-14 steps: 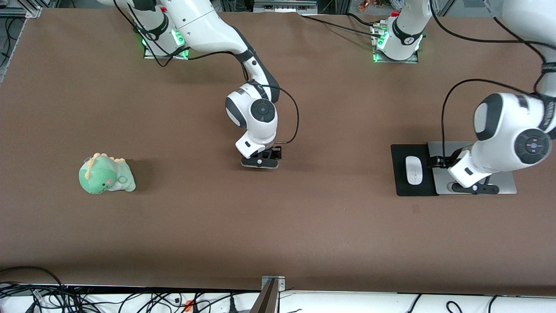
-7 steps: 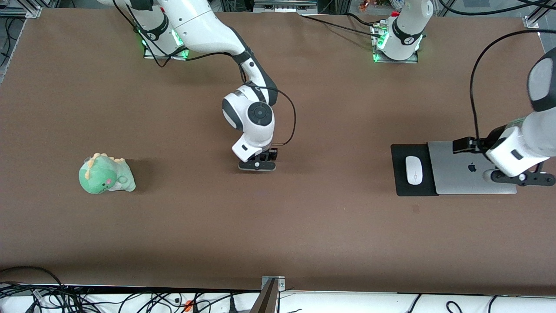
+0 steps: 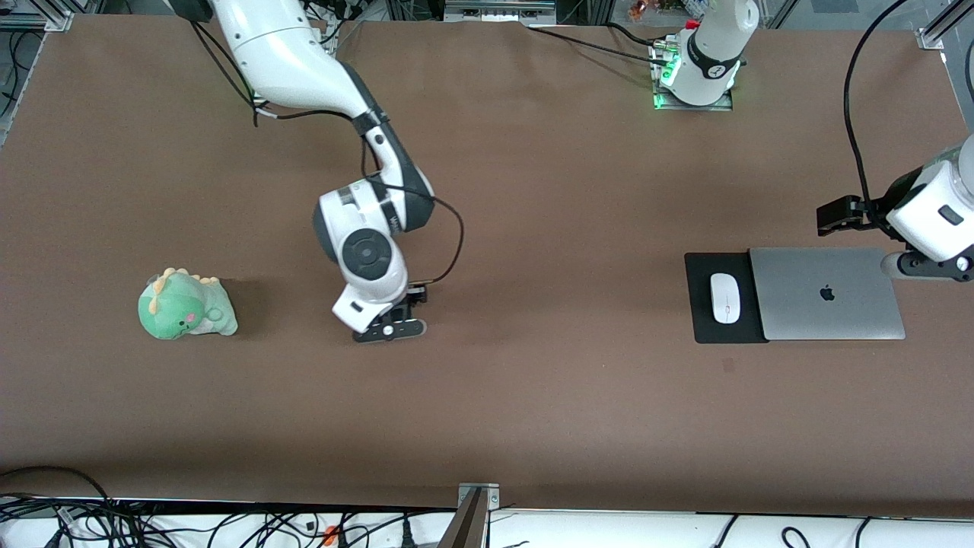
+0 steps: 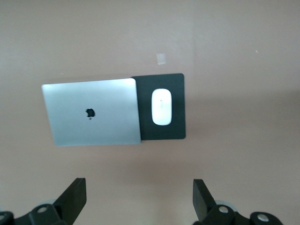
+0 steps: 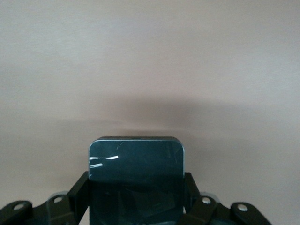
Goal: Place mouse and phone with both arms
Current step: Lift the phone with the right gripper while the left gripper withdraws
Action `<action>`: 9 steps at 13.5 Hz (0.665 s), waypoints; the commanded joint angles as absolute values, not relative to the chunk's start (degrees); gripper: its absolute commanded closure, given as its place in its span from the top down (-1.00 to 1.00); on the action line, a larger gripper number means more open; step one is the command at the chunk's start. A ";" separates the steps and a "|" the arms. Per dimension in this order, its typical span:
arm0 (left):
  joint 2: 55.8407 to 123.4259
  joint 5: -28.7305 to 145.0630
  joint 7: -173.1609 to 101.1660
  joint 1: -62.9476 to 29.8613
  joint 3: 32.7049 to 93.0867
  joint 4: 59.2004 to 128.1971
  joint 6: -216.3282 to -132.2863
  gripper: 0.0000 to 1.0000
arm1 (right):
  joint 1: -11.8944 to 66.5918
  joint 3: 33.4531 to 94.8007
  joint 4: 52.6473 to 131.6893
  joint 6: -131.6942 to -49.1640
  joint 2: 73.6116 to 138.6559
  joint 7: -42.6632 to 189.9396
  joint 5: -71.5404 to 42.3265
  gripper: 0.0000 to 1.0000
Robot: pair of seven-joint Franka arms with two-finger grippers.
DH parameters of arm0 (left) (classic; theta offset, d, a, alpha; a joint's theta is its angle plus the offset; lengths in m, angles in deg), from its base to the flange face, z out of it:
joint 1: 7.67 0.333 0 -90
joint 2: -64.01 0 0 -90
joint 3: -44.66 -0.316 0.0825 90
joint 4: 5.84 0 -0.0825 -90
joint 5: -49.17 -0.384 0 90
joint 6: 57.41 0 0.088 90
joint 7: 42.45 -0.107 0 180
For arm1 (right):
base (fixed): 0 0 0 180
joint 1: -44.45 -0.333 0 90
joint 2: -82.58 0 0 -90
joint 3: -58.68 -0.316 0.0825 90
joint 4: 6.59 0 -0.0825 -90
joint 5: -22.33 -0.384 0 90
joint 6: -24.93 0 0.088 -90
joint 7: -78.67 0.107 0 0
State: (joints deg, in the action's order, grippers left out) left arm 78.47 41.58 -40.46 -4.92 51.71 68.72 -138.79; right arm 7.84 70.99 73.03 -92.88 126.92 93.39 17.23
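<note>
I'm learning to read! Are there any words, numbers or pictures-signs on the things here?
No words or numbers can be read.
Apple logo, a dark apple shape with no letters: on the lid of the silver laptop.
Small mark on the left arm's base: too small to read.

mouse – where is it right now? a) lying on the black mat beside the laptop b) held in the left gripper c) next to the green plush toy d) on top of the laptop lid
a: the mouse lies on the black mat, right beside the closed laptop; nothing grips it.
</note>
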 commanded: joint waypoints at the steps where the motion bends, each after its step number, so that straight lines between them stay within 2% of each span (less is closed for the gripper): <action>1: 66.07 43.11 -41.48 -9.41 45.11 86.31 -149.91 1.00 | 11.91 70.80 76.62 -90.56 122.59 88.08 16.09 -0.60; 3: 59.82 43.02 -40.96 -9.52 45.10 93.53 -156.70 1.00 | 13.68 72.12 79.79 -91.26 120.47 86.94 16.09 -0.61; 4: 58.66 42.94 -40.95 -9.51 45.10 95.57 -156.90 1.00 | 13.77 73.95 81.98 -92.83 119.33 86.84 16.00 -0.61; 7: 61.36 42.76 -40.78 -9.60 45.80 91.21 -152.61 1.00 | 15.61 75.11 91.81 -101.25 115.20 86.84 15.82 -0.64; 9: 62.34 43.28 -40.87 -9.60 46.06 89.18 -150.14 1.00 | 16.76 75.11 100.15 -110.72 112.91 86.41 15.47 -0.67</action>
State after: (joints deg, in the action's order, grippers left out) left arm 60.87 42.07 -40.60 -9.04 46.22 91.91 -152.73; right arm 16.02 75.49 89.89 -103.17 118.10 87.69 16.66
